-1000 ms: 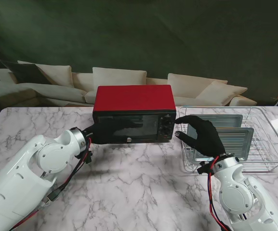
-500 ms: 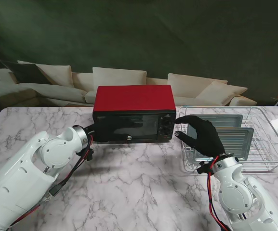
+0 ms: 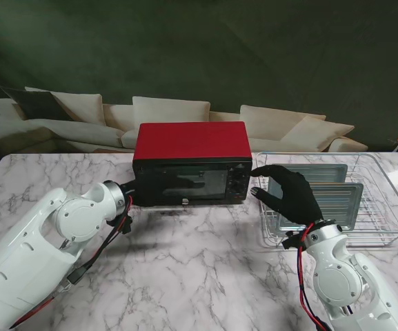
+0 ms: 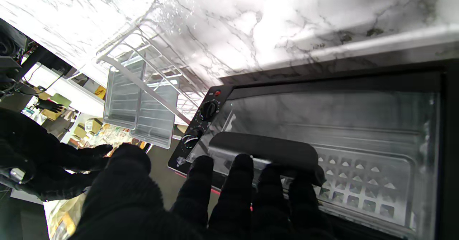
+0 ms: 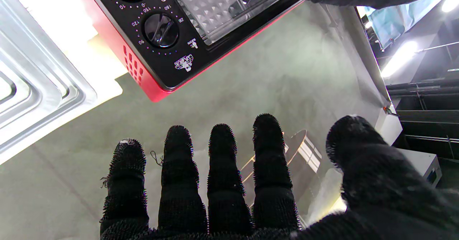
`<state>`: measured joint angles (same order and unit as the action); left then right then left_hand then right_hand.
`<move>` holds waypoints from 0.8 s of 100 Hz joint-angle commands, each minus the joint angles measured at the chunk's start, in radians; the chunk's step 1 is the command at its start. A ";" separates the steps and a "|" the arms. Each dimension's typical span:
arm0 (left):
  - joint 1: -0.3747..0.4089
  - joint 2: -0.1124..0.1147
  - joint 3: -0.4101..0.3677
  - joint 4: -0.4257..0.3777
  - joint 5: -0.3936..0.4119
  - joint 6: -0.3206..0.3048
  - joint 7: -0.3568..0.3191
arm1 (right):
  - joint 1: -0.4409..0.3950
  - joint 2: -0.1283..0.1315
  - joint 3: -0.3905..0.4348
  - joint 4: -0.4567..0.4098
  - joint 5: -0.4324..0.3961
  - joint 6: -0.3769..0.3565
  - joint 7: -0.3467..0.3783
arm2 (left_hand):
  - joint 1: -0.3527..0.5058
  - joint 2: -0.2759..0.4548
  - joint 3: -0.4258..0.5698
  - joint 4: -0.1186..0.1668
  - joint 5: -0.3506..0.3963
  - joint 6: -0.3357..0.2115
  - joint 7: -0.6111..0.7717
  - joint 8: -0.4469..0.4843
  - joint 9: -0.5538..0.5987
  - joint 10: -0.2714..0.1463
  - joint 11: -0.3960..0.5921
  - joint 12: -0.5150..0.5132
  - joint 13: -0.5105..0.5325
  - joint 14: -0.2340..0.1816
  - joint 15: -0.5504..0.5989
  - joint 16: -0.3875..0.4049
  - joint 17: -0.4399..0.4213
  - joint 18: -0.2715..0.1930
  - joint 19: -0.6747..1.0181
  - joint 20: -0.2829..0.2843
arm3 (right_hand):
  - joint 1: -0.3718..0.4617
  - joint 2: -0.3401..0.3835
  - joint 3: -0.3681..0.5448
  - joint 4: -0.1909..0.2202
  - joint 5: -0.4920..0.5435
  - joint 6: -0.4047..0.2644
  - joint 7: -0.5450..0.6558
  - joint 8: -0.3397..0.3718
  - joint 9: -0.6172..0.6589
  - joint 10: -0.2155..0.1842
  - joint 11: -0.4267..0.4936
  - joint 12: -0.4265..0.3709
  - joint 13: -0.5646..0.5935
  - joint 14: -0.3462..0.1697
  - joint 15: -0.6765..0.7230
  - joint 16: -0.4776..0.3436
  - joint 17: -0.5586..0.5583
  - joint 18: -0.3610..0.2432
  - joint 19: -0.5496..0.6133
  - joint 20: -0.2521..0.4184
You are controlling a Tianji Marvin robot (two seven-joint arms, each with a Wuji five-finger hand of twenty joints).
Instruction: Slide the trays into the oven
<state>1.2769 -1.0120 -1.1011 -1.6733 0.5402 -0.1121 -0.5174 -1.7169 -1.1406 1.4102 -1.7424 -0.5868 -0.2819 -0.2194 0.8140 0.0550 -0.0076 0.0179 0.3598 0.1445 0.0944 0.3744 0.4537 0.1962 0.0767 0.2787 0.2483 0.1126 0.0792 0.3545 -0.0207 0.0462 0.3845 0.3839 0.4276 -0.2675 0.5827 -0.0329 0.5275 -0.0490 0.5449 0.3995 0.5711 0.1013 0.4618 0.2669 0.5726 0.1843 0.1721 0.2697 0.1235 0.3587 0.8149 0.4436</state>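
Observation:
The red oven stands mid-table with its glass door closed. My left hand is at the door's front, its four fingertips against the black handle and the thumb held apart; it blends into the dark oven front in the stand view. My right hand hovers open with fingers spread, just right of the oven's knobs. Two metal trays stand tilted in the wire rack.
The wire rack fills the table's right side, close against the oven. White sofa cushions lie behind the table. Marble table top stretches between the oven and me.
My left forearm has shifted slightly while the hand stays at the oven's front. The right hand, the trays and the door have not moved.

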 commanded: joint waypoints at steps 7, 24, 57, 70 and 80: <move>0.052 0.014 0.007 0.005 0.015 0.021 -0.057 | -0.002 -0.002 0.001 0.004 -0.001 0.002 -0.003 | 0.009 0.025 -0.022 -0.026 0.027 0.008 0.004 0.007 0.037 0.019 0.009 0.023 0.117 0.133 0.131 0.080 0.062 0.097 0.178 0.056 | -0.009 0.045 -0.022 -0.006 -0.020 0.001 -0.008 -0.010 -0.003 0.002 0.001 0.006 0.012 -0.026 0.013 0.015 -0.011 -0.004 0.009 -0.005; 0.099 0.025 -0.003 -0.024 0.046 0.028 -0.092 | -0.002 -0.002 0.001 0.005 -0.002 0.002 -0.005 | 0.011 0.025 -0.023 -0.026 0.027 0.007 0.004 0.007 0.037 0.017 0.002 0.025 0.115 0.134 0.127 0.082 0.058 0.097 0.189 0.052 | -0.009 0.045 -0.022 -0.006 -0.019 0.001 -0.007 -0.009 -0.004 0.004 0.001 0.006 0.012 -0.027 0.013 0.015 -0.011 -0.005 0.010 -0.005; 0.187 0.036 -0.007 -0.054 0.066 0.053 -0.126 | 0.000 -0.003 -0.002 0.007 -0.005 0.001 -0.012 | 0.023 0.031 -0.020 -0.024 0.027 0.007 0.005 0.008 0.034 0.010 -0.003 0.029 0.109 0.134 0.122 0.080 0.050 0.101 0.191 0.040 | -0.011 0.045 -0.021 -0.006 -0.020 0.001 -0.005 -0.009 -0.007 0.003 0.003 0.007 0.011 -0.027 0.014 0.015 -0.011 -0.005 0.011 -0.005; 0.214 0.040 -0.005 -0.069 0.069 0.069 -0.141 | 0.000 -0.003 -0.002 0.008 -0.006 0.003 -0.011 | 0.028 0.032 -0.021 -0.024 0.029 0.007 0.006 0.008 0.030 0.008 -0.004 0.030 0.106 0.135 0.119 0.078 0.048 0.101 0.191 0.037 | -0.010 0.045 -0.021 -0.006 -0.021 0.001 -0.005 -0.009 -0.006 0.003 0.004 0.007 0.012 -0.029 0.015 0.015 -0.011 -0.004 0.011 -0.005; 0.234 0.042 -0.007 -0.081 0.070 0.074 -0.147 | 0.000 -0.003 -0.002 0.008 -0.006 0.002 -0.012 | 0.031 0.032 -0.021 -0.023 0.031 0.008 0.007 0.008 0.029 0.008 -0.004 0.030 0.108 0.136 0.119 0.077 0.048 0.104 0.191 0.035 | -0.010 0.045 -0.021 -0.006 -0.022 0.002 -0.005 -0.010 -0.008 0.001 0.003 0.007 0.011 -0.026 0.015 0.014 -0.011 -0.005 0.011 -0.005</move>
<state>1.4840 -0.9753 -1.1151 -1.8000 0.5994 -0.0564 -0.6387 -1.7158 -1.1415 1.4090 -1.7385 -0.5900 -0.2822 -0.2301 0.8304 0.0550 -0.0076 0.0179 0.3718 0.1457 0.0963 0.3744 0.4857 0.1424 0.0764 0.2924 0.2859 -0.0204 0.0062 -0.0095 0.0455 0.1152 0.5986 0.4072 0.4275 -0.2675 0.5827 -0.0329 0.5274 -0.0490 0.5449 0.3995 0.5711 0.1014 0.4618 0.2670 0.5726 0.1843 0.1731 0.2697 0.1235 0.3587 0.8149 0.4436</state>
